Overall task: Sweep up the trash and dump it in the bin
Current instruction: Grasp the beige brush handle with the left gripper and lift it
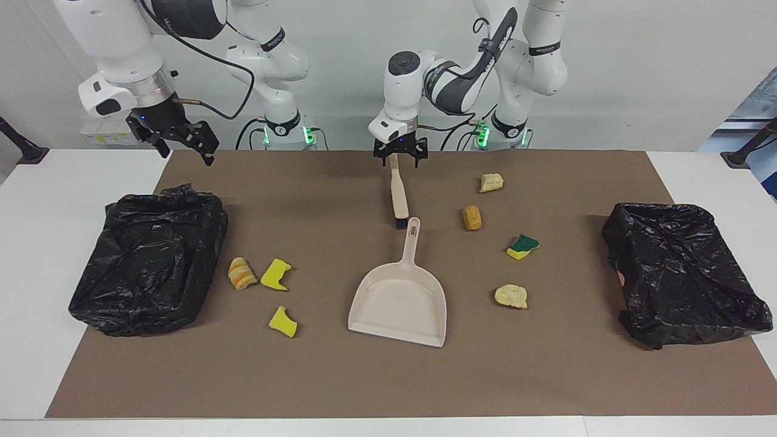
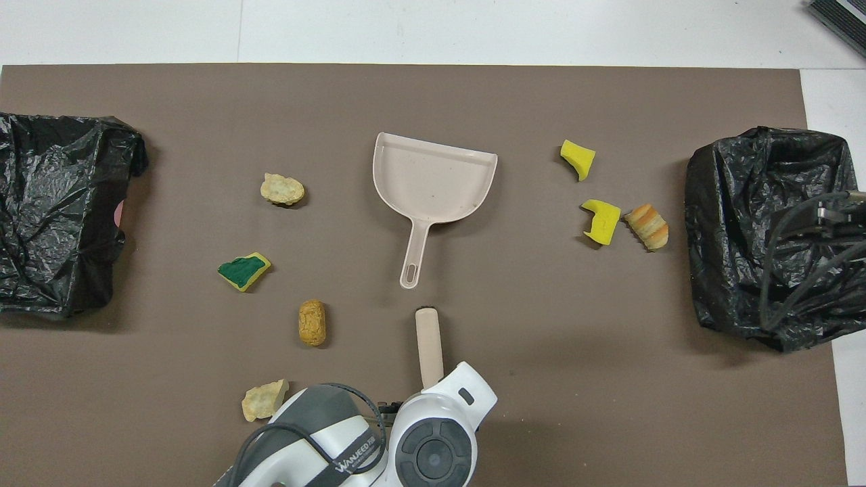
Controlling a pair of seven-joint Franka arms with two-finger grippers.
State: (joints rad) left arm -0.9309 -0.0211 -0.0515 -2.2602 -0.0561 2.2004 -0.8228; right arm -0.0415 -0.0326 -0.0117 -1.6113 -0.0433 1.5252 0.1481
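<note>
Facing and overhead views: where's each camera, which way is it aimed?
Facing view: high, across the table, aimed at the robots; both arms show, left gripper open over the brush, right gripper open, waiting.
Overhead view: above the robots' end, aimed steeply down; the left arm's wrist and the right gripper show.
Shared: brush, dustpan, scraps.

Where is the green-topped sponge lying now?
The green-topped sponge lies toward the left arm's end, between the orange bread lump and a pale lump.

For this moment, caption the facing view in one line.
Left gripper open over the brush handle, right gripper waiting open near a bin; dustpan and trash untouched.
</note>
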